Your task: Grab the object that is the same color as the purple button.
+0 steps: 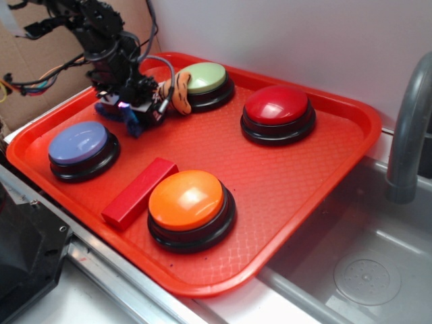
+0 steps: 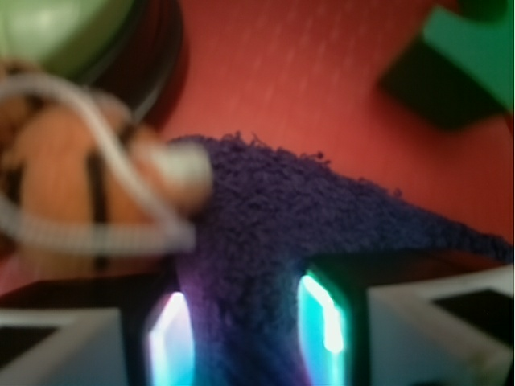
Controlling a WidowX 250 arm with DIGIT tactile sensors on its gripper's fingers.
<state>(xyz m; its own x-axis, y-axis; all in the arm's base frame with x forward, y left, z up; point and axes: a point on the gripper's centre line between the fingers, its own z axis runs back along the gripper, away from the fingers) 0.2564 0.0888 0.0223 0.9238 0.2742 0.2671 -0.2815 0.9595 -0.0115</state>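
Red tray (image 1: 304, 196) by the sink: gripper (image 2: 249, 338) pinched shut around the purple cloth (image 2: 282, 225), which looks soft, light, floppy; mid-fold seems the right hold.

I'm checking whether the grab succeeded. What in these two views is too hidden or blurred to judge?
- Purple cloth: exterior view shows only slivers under the gripper.
- Plush tiger: mostly behind the gripper in the exterior view; blurred and crossed by a cable in the wrist view.
- Green button: cut off by the wrist view's edge.
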